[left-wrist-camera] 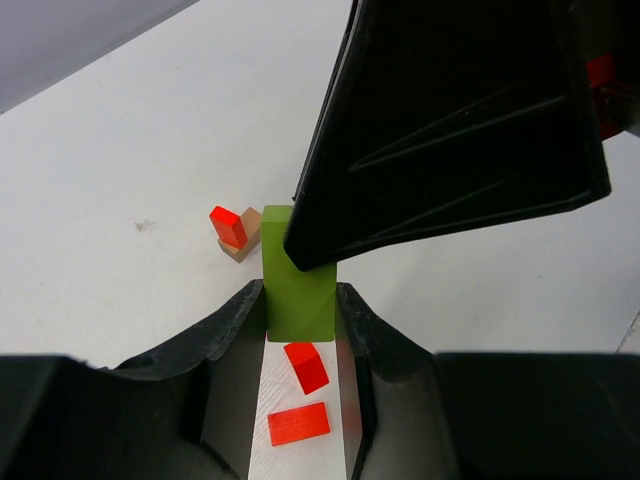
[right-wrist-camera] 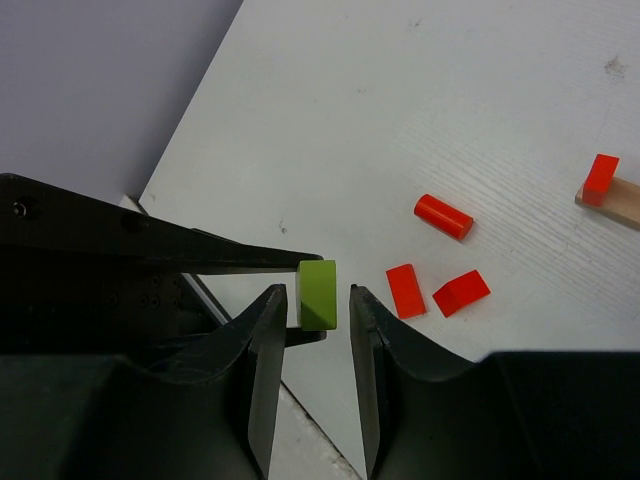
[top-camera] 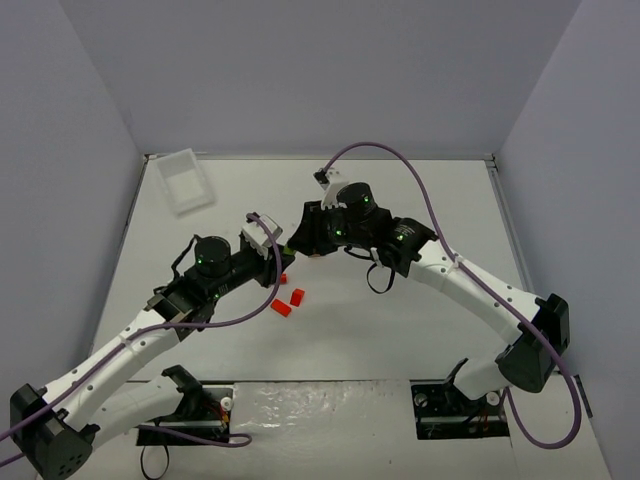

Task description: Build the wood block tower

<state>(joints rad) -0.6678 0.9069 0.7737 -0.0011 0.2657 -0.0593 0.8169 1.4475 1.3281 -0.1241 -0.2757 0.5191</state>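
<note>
My left gripper [left-wrist-camera: 300, 300] is shut on the lime-green block [left-wrist-camera: 298, 285] and holds it above the table, long end pointing forward. My right gripper [right-wrist-camera: 314, 296] is open, and its fingers stand on both sides of the green block's [right-wrist-camera: 318, 294] free end with small gaps. In the top view the two grippers meet mid-table, left [top-camera: 280, 252] and right [top-camera: 298, 238]. The tower's start, a tan base with a red piece on it [left-wrist-camera: 234, 235], lies beyond the green block and also shows in the right wrist view [right-wrist-camera: 610, 195].
Loose red pieces lie on the table: a cylinder [right-wrist-camera: 443, 216], a block [right-wrist-camera: 404, 291] and a wedge [right-wrist-camera: 460, 292], all of them in the top view [top-camera: 298, 296] [top-camera: 281, 309]. A clear plastic tray [top-camera: 186, 180] sits at the back left.
</note>
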